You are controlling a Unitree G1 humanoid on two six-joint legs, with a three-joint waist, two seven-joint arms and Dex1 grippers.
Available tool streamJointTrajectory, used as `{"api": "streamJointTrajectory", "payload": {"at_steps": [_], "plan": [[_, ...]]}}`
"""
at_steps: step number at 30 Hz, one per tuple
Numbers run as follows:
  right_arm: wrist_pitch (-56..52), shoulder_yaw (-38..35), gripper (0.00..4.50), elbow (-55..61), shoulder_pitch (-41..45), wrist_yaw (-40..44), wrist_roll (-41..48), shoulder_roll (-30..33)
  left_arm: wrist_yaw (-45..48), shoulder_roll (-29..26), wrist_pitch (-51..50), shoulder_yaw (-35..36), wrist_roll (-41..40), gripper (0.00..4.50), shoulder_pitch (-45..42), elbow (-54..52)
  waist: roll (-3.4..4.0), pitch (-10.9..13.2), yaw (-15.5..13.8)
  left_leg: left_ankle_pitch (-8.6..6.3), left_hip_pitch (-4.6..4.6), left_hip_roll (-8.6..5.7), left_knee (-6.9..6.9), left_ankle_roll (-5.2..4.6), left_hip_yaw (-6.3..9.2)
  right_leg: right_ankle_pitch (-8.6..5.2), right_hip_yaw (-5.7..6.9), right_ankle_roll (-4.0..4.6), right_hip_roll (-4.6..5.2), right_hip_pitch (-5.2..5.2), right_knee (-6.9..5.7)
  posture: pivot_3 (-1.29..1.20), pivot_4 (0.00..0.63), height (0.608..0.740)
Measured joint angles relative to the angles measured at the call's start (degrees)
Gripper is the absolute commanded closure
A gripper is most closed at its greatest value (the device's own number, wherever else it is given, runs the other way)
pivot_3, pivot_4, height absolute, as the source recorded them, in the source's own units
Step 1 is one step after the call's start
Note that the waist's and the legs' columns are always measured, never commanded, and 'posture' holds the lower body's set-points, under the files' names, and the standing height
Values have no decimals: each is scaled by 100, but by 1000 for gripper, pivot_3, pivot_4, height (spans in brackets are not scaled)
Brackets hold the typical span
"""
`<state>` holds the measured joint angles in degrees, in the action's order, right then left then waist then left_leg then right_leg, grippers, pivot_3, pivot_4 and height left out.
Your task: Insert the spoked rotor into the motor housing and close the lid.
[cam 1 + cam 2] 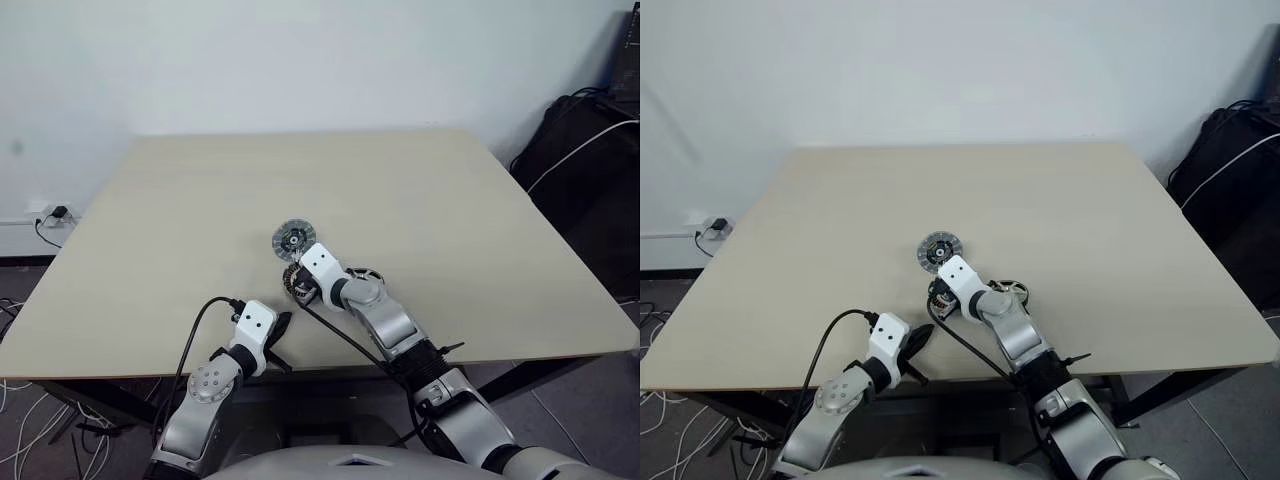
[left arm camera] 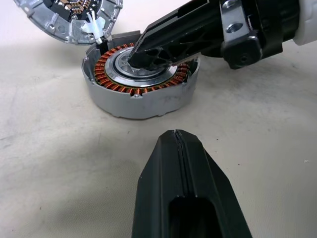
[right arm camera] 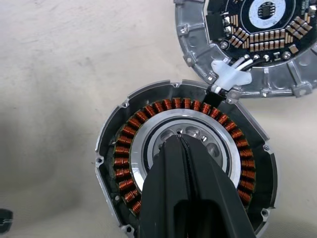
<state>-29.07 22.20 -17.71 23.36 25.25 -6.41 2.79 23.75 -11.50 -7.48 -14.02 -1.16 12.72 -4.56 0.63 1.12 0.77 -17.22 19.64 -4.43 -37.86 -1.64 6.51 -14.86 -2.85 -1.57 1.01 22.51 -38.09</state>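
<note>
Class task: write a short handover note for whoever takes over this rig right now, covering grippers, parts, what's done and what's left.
Right gripper: shut, tips on the housing's hub.
Left gripper: shut, holding nothing, hovering low beside the housing.
Rotor: lying on the table, to the right of the housing.
Lid: lying open on the table, inner face with circuit board up, touching the housing, joined to it by white wires.
Done: nothing yet.
Left: lift the right gripper clear, insert the rotor, flip the lid onto the housing.

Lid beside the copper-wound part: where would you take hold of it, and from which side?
Probably its thick metal rim, approached from the edge farthest from the motor housing. The lid lies circuit-side up, and white wires tie its near edge to the housing like a hinge.
</note>
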Motion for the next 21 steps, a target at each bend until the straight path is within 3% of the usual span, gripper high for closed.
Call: {"api": "streamJointTrajectory", "payload": {"at_steps": [8,16,19,21], "plan": [[268,16,4473,-1,-25,-186,-14,-30,-2,2,0,0,0,4500,1,0,0,0,-13,0,1,-1,0,0,1,0,1,0,1,-1,0,0,0,740],[395,-956,4473,948,-554,-559,319,263,-143,-7,51,35,31,4500,64,-4,0,0,-18,-2,5,-1,1,-2,2,0,0,-1,2,1,2,0,0,740],[113,-1482,3926,1591,-947,-587,570,490,-254,0,83,79,57,4500,85,-12,0,1,-38,-3,7,-1,1,-5,3,-1,1,-2,4,-2,5,0,0,740],[-117,-1843,3305,1981,-1260,-620,742,680,-293,7,100,124,55,4500,88,-12,0,1,-51,-4,8,-1,0,-6,2,-2,1,-4,5,-2,7,0,0,740]]}}
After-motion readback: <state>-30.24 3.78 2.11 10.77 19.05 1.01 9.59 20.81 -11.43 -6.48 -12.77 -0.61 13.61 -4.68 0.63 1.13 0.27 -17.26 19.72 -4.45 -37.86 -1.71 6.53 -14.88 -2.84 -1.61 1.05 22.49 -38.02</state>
